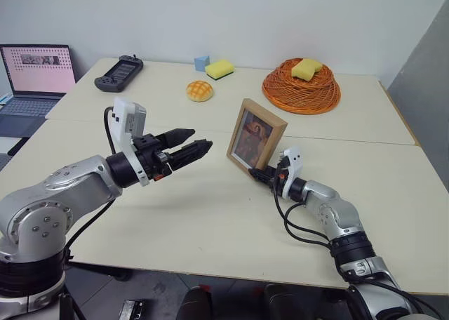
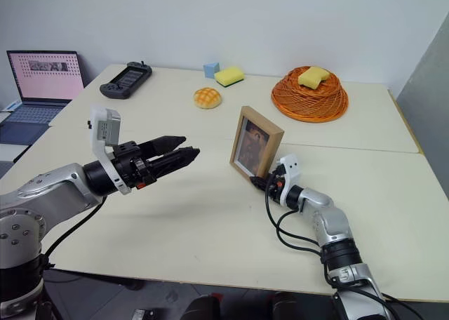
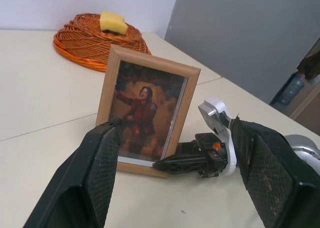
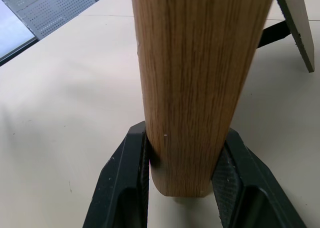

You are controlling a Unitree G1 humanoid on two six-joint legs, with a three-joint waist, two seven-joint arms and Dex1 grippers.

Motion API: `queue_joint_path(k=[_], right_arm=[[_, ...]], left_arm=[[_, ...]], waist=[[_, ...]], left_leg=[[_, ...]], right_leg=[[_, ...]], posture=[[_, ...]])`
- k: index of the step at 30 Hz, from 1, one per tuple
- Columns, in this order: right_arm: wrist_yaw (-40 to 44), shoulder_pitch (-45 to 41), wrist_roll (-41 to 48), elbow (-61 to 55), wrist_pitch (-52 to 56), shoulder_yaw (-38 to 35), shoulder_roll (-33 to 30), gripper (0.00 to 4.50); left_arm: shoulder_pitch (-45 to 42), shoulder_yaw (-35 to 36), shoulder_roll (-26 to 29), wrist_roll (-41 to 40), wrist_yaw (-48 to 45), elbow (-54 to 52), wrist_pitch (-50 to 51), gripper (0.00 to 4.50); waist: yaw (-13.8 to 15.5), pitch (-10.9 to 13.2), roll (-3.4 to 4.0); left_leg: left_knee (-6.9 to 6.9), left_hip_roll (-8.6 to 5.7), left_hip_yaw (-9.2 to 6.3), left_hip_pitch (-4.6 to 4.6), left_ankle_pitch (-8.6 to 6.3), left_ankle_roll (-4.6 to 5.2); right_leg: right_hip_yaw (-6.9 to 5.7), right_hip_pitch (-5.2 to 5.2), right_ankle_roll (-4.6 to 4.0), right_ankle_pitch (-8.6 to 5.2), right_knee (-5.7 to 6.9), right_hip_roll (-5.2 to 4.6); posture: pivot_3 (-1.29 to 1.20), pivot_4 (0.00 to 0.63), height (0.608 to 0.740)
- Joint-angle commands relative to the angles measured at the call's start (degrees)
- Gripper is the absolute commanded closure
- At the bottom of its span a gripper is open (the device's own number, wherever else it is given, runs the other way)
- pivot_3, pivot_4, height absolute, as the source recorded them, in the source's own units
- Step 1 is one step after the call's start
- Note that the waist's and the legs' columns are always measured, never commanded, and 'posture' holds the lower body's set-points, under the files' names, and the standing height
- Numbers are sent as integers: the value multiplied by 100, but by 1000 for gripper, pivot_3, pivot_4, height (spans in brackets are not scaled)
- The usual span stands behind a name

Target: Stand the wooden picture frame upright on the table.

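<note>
And here's the picture frame (image 1: 256, 137) up on its bottom edge on the table (image 1: 210, 222), leaning back a touch, its picture facing the left side of the scene. The right gripper (image 1: 265, 174) is clamped on the frame's lower corner, one black finger on each face of the wood, as the right wrist view shows plainly, with the corner down at the tabletop. The left gripper (image 1: 200, 147) hovers well apart from the frame, jaws spread wide, holding nothing. Now, how will this thing handle? It looks light and stiff: a narrow rim of pale, straight-grained wood, square-cornered, smooth-finished, so probably a bit slippery between hard pads. The front may be glazed, so I'd call it fragile if it tips over. Best place to hold is right on the wooden rim, low down, just where the right gripper has it; a grip on the picture face would be risky. In the right wrist view a dark strut (image 4: 272, 33) angles away behind the frame; that looks like the fold-out stand, though whether it is bearing weight I can't tell. The table is smooth, plain cream, with a seam (image 1: 365, 141) running across behind the frame.
</note>
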Motion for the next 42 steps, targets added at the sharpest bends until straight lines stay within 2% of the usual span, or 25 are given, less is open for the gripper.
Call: queue_joint_path(k=[1,3,7,12,18,21,24,28,42], right_arm=[[53,-17,-73,10,12,-85,-85,3011],[496,77,-263,-101,-227,237,-292,3011],[1128,122,-657,2,-662,788,-549,3011],[1772,-17,-825,445,-1047,1014,-577,3011],[1835,-658,-884,1536,-1275,796,-335,3011],[1788,-842,-829,1861,-1229,649,-223,3011],[1852,-908,-764,2035,-973,555,-173,3011],[2062,-964,-443,2052,-218,341,-147,3011],[2051,-805,-525,1599,-13,277,-238,3011]], left_arm=[[235,21,371,291,-324,-256,13,888],[380,3,492,514,-520,-259,-75,888],[241,93,375,511,-460,-62,-75,888],[393,240,459,493,-533,-157,-23,888],[428,423,489,300,-413,-280,72,888],[387,445,478,255,-354,-300,104,888],[397,467,487,220,-327,-324,112,888],[350,432,470,237,-317,-260,84,888],[292,342,372,343,-423,-169,2,888]], waist=[[0,0,0],[0,0,0],[21,-2,-4],[-22,-3,-5],[-110,-2,-6],[-164,-2,-6],[-176,-2,-6],[-172,-2,-6],[-143,-2,-6]], left_leg=[[-2,0,0,0,0,0],[-4,0,0,0,0,0],[-14,0,2,0,0,0],[-42,3,5,6,0,-1],[-50,11,7,39,1,-1],[-55,10,9,94,0,0],[-56,12,8,95,0,0],[-56,11,7,94,0,0],[-64,9,8,81,0,-1]], right_leg=[[0,0,0,0,0,0],[0,-1,0,0,-2,0],[-3,0,0,-1,-18,-1],[0,1,-1,-1,-37,0],[1,25,-2,0,-37,4],[4,74,1,-2,-41,4],[5,73,5,-5,-40,6],[4,74,1,-2,-40,6],[2,74,0,-1,-68,3]], posture=[[0,150,740],[0,150,740],[0,150,740],[0,150,740],[0,150,740],[0,150,740],[0,150,740],[0,150,740],[0,150,740]])
